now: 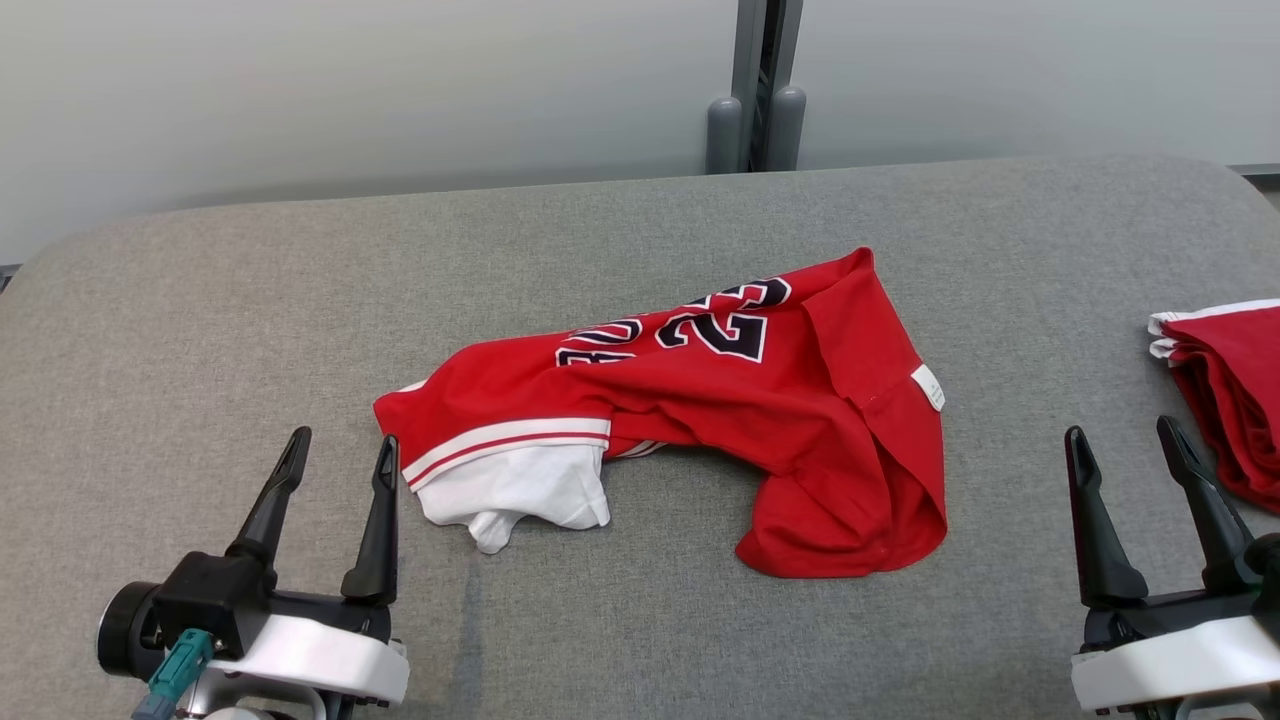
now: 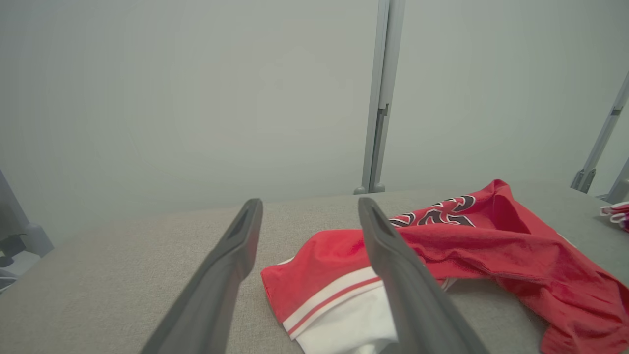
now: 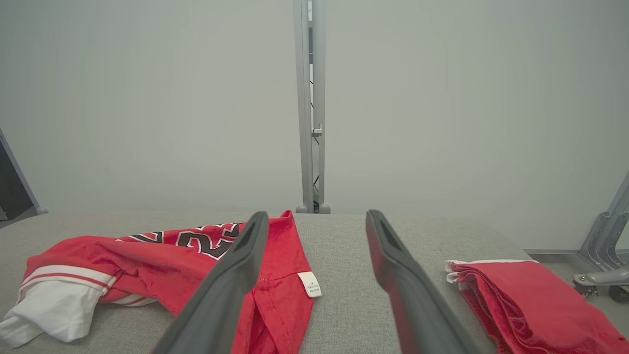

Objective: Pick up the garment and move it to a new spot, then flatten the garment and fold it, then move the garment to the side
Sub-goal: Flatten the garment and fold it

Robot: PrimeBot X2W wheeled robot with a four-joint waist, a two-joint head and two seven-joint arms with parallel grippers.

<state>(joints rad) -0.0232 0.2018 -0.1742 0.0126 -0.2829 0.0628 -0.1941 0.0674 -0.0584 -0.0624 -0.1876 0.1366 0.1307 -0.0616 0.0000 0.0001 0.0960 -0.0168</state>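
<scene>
One broad counter [image 1: 200,330], covered in grey cloth, carries everything before us, with a pale wall [image 1: 350,90] behind it. Near its middle lies the garment [image 1: 760,400], a red jersey with dark, white-edged numerals, crumpled and partly doubled over itself. A white-and-red striped band [image 1: 510,440] and a white part [image 1: 520,490] bunch at the end nearest our left side. Well apart from it, at the counter's right edge, sits a folded red pile [image 1: 1230,390] with white trim. Our left pincer [image 1: 344,442] stands just beside the garment's white end, fingers spread wide and holding nothing; we cannot tell whether its inner finger brushes the cloth. Our right pincer [image 1: 1121,432] stands between the garment and the folded red pile, likewise spread wide and empty. Smallest of all, a white label [image 1: 929,387] shows on the garment's right fold.
</scene>
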